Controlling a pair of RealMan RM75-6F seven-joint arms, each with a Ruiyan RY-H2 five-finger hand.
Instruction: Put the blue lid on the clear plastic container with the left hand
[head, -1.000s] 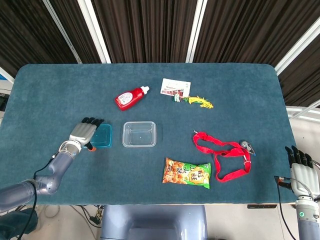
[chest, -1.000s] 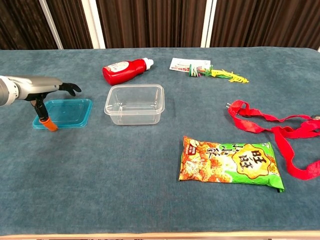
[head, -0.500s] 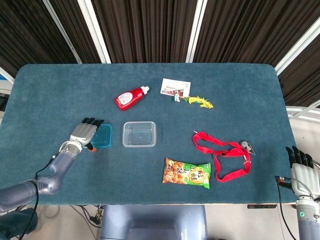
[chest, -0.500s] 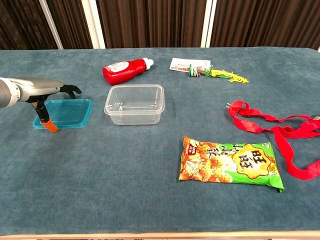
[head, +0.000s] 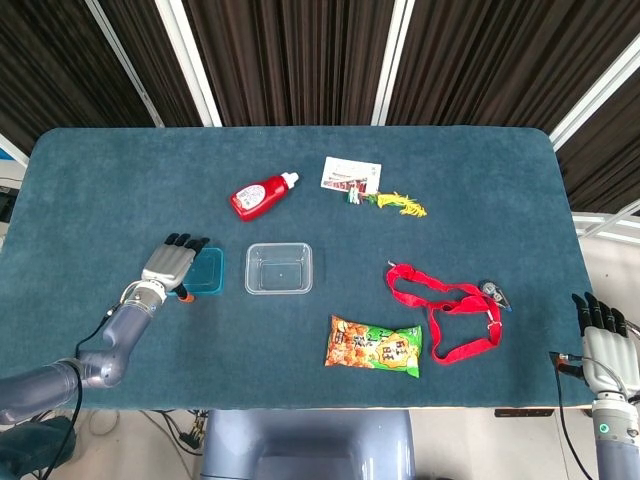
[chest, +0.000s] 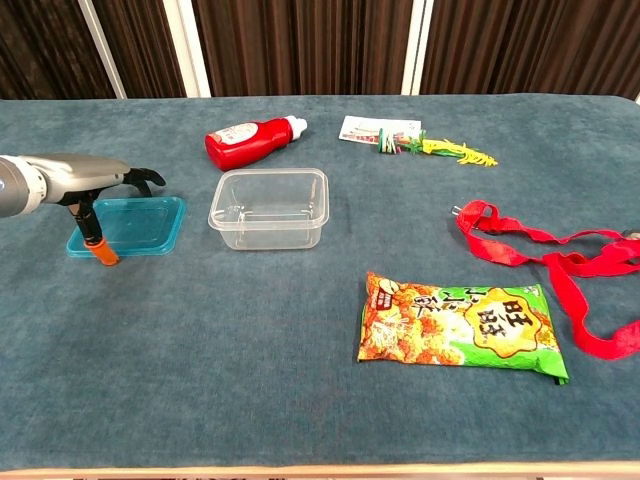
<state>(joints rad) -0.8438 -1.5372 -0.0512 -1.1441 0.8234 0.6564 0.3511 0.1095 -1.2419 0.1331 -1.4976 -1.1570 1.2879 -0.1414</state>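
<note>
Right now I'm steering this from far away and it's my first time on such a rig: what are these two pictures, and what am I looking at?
You are driving a robot with two arms, each ending in a hand. One picture looks down from its head, the other looks forward from its chest.

The left hand is down at the blue lid, which lies flat on the table; its fingers reach over the lid, and I cannot tell whether they touch it. The clear container stands open beside the lid.

The right hand waits at the table's right edge, holding nothing.

Also there: a red bottle, a snack bag, a red strap and a card.
</note>
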